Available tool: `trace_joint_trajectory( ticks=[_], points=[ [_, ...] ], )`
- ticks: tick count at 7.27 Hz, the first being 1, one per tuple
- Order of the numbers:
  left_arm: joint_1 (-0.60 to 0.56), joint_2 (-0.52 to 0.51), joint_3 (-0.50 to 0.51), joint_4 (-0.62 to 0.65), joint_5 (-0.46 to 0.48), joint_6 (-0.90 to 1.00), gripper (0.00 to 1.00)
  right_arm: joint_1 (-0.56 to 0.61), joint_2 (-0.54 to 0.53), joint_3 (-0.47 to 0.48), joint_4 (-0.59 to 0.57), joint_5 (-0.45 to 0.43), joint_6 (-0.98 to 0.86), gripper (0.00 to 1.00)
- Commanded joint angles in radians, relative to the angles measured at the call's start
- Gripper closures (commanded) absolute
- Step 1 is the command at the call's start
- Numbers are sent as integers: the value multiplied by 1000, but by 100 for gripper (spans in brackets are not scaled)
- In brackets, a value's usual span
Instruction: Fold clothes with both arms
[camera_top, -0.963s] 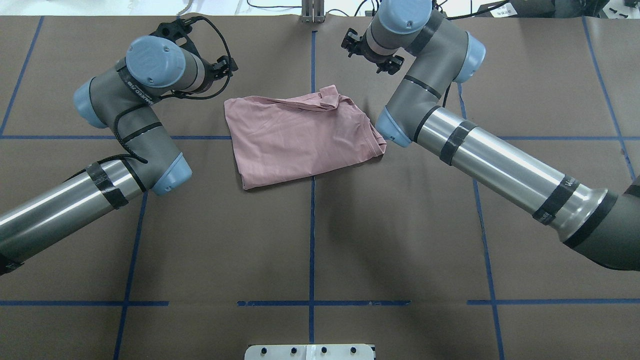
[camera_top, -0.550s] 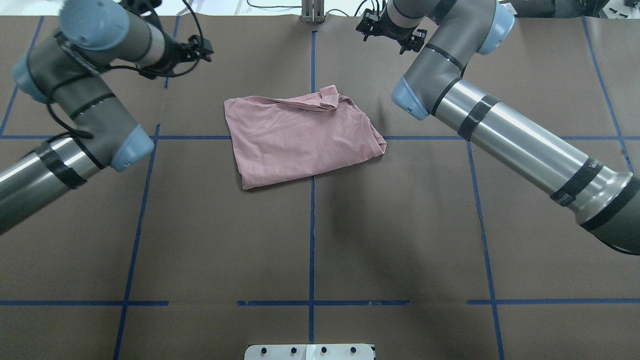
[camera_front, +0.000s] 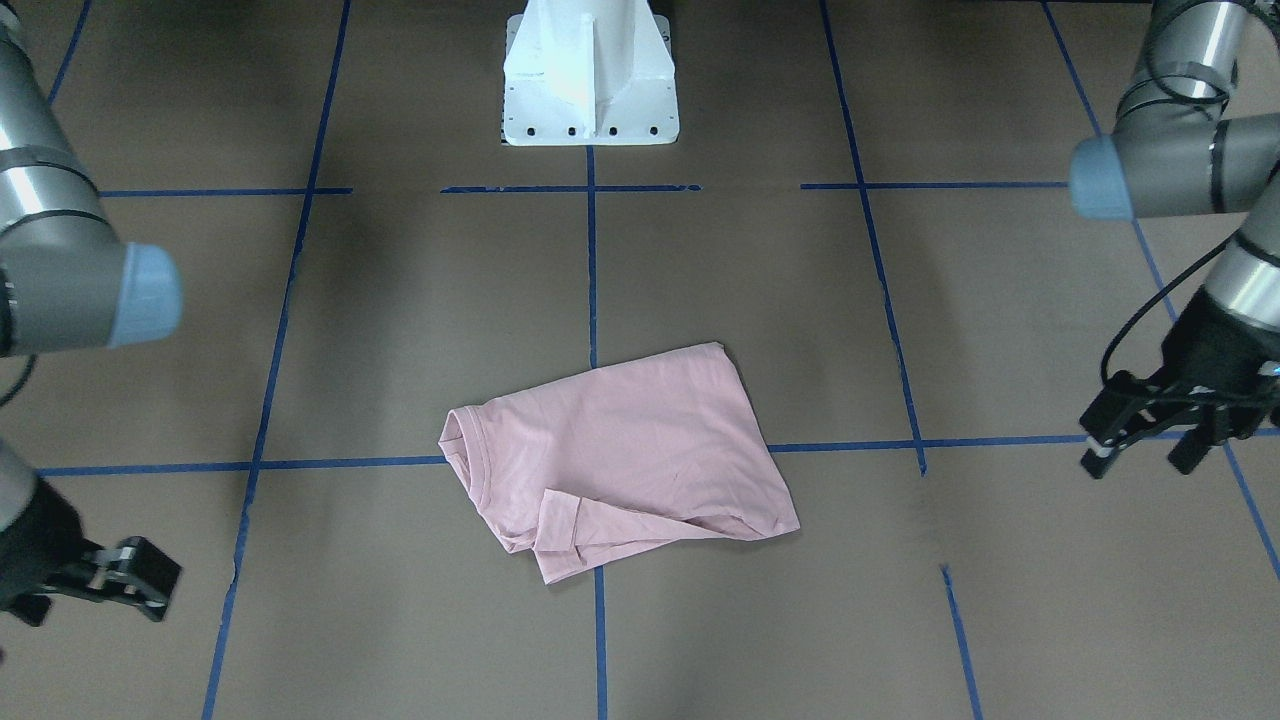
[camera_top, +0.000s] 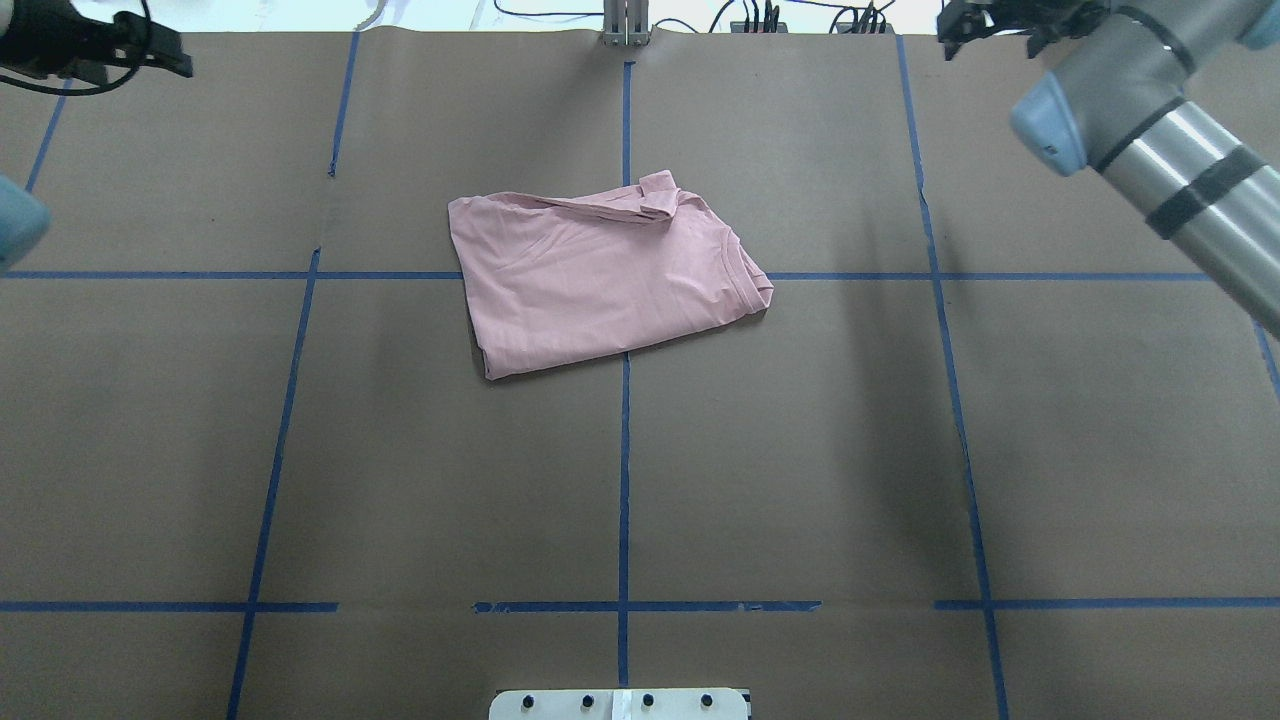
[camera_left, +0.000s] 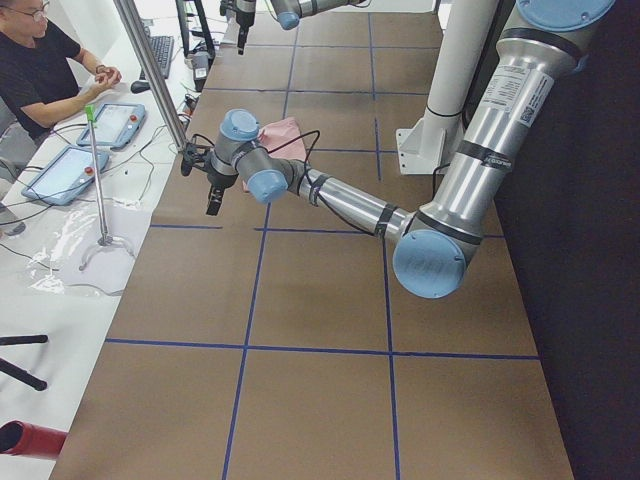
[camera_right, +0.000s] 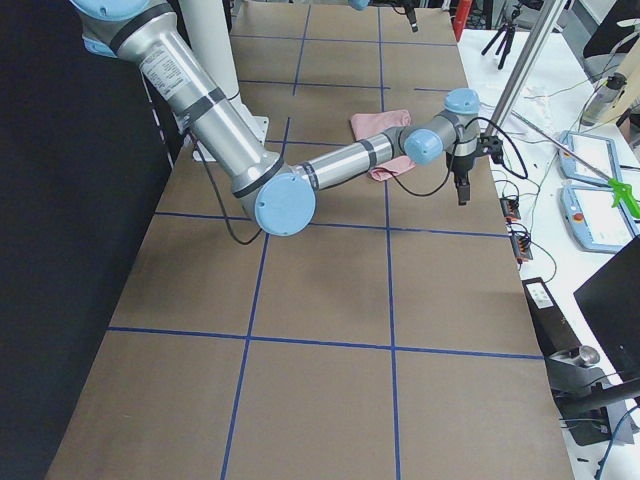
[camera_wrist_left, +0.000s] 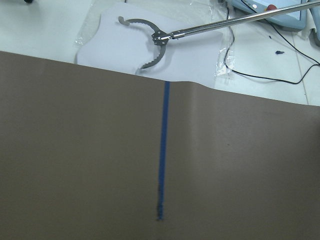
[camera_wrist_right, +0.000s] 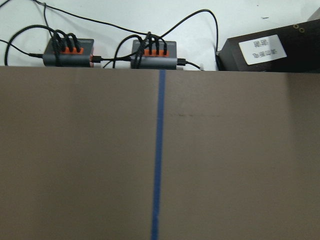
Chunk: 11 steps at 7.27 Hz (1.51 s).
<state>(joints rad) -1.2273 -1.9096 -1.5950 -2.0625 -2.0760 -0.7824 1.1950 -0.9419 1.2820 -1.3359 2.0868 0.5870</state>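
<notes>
The pale pink T-shirt (camera_top: 600, 280) lies folded near the middle of the brown table, plain side up, so its print is hidden. Its ribbed neck points to the overhead view's right and a sleeve is folded over the far edge. It also shows in the front view (camera_front: 620, 450). My left gripper (camera_front: 1138, 462) hangs open and empty, far out to the shirt's left, at the overhead view's top left corner (camera_top: 120, 45). My right gripper (camera_front: 90, 590) is open and empty, far out to the shirt's right, at the top right corner (camera_top: 1000, 25). Neither wrist view shows the shirt.
The white pedestal (camera_front: 590, 90) stands at the table's near edge. Blue tape lines (camera_top: 624, 450) grid the table. Past the far edge lie cable hubs (camera_wrist_right: 155, 52) and a grabber tool (camera_wrist_left: 150, 42). An operator (camera_left: 40, 70) sits beside the table.
Both arms have swung outward from beside the shirt to the table's far corners, grippers still open. The shirt has not moved.
</notes>
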Motion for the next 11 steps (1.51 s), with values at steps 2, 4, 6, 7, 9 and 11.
trace_joint_trajectory(
  ticks=[2,4,6,7,9,11],
  points=[
    [-213,151,-54,160,-88,549,0,303,-277,65,-112,259,-532,0],
    [-305,224,-59,218,-168,792,0,397,-430,240,-358,286,-755,0],
    [-371,236,-62,441,-179,1083,0,477,-498,420,-643,286,-848,0],
    [-377,242,-60,465,-179,1089,0,479,-543,463,-649,285,-846,0],
    [-373,287,-46,385,-174,1081,0,476,-564,451,-538,283,-829,0],
    [-370,362,-45,377,-179,1077,0,469,-590,450,-468,294,-828,0]
  ],
)
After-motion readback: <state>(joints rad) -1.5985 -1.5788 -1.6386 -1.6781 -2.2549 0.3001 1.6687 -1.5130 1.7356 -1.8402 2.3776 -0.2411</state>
